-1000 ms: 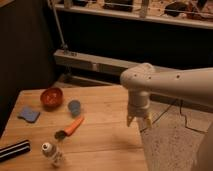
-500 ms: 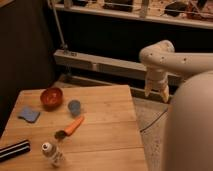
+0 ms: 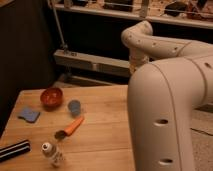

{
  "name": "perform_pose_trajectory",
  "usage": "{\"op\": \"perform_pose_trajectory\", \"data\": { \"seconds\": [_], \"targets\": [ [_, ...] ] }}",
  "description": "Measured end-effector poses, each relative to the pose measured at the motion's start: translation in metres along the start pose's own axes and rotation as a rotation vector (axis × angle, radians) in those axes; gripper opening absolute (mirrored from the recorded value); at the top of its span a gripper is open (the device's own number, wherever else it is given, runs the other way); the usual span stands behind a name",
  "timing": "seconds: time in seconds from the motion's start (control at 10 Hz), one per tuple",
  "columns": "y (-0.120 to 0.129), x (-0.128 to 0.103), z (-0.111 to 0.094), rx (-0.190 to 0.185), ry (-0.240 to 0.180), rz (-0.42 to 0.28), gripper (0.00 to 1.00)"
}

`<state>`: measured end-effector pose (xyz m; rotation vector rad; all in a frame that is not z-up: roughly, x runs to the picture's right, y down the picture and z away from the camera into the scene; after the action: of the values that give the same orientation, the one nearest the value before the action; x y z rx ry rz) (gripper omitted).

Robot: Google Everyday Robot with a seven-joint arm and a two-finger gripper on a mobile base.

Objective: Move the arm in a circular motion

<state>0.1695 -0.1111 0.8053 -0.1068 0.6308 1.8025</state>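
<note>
The arm [image 3: 170, 100] is off-white, made of thick rounded tubes with small dark holes. Its biggest segment fills the right half of the camera view, close to the lens and over the right end of the wooden table [image 3: 107, 135]. A thinner segment bends at an elbow [image 3: 137, 34] near the top and runs down behind the big one. The gripper sits behind that foreground segment and barely shows.
On the left of the table lie a red bowl [image 3: 51, 96], a blue cup [image 3: 74, 106], a carrot [image 3: 75, 125], a blue sponge [image 3: 29, 115], a dark striped bar [image 3: 14, 150] and a small white bottle [image 3: 51, 151]. A metal rail [image 3: 90, 61] runs behind.
The arm has swung up and away from the camera. Its thick segment now covers the right half of the view and hides most of the gripper, which hung in plain sight over the table's right edge.
</note>
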Motion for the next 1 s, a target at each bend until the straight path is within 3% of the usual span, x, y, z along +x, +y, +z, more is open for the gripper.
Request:
{"op": "perform_pose_trajectory", "data": {
  "seconds": [0.1,0.3,0.4,0.6,0.8,1.0],
  "targets": [
    [0.056,-0.001,-0.008,-0.036,-0.022,-0.107,0.65],
    [0.134,0.018,-0.020,-0.089,-0.027,-0.257,0.65],
    [0.196,0.050,-0.030,-0.128,-0.014,-0.387,0.65],
    [0.261,0.107,-0.047,-0.168,0.007,-0.575,0.65],
    [0.304,0.172,-0.070,-0.220,0.027,-0.773,0.65],
    [0.317,0.237,-0.095,-0.266,0.050,-0.962,0.65]
  ]
}}
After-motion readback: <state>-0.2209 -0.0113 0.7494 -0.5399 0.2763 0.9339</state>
